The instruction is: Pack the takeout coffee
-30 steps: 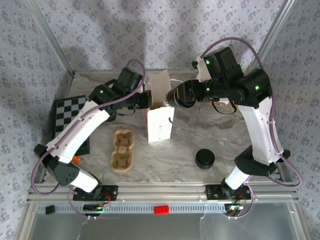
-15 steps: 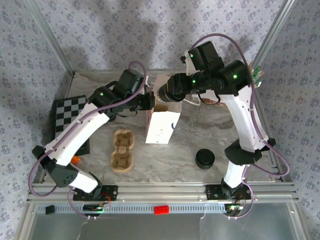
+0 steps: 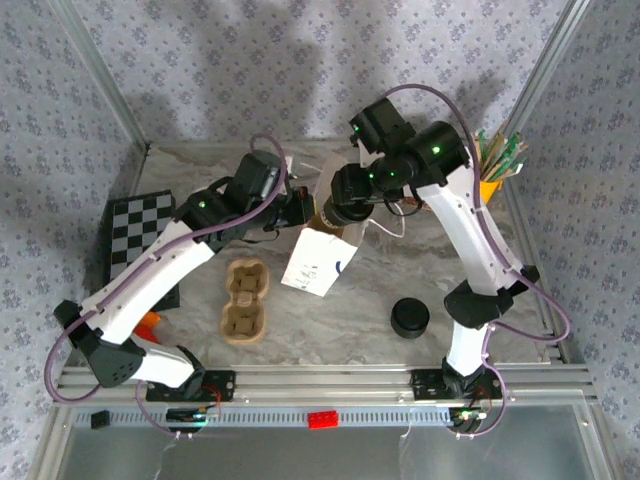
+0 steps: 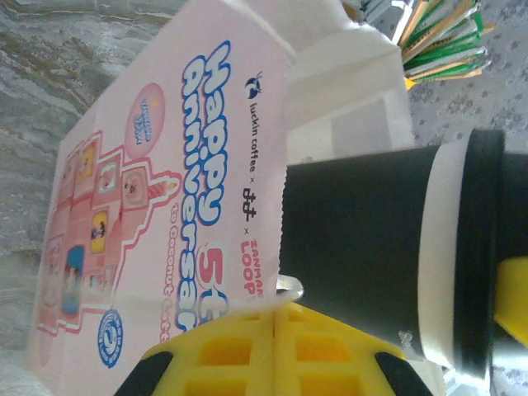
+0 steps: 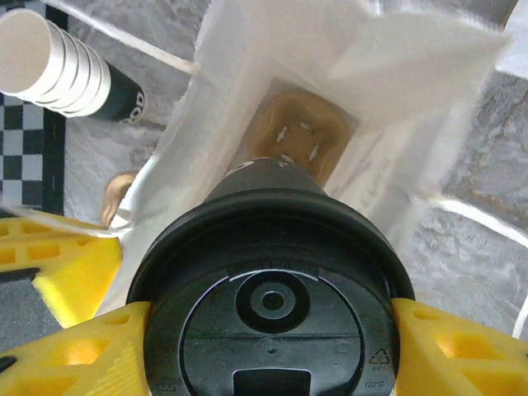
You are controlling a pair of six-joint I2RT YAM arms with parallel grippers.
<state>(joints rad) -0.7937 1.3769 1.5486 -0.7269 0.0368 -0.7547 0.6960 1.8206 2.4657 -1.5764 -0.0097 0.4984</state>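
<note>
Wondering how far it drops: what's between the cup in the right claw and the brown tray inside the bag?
Nothing: the right wrist view shows the paper bag bare inside between the lidded coffee cup and the pulp carrier.

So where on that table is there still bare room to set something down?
Widest bare marble: front middle, between the brown cup carrier and the round black lid, in front of the white paper bag. A smaller patch lies behind the lid. Crowded: back centre, where the left gripper pinches the bag and the right gripper holds the cup at its mouth.
</note>
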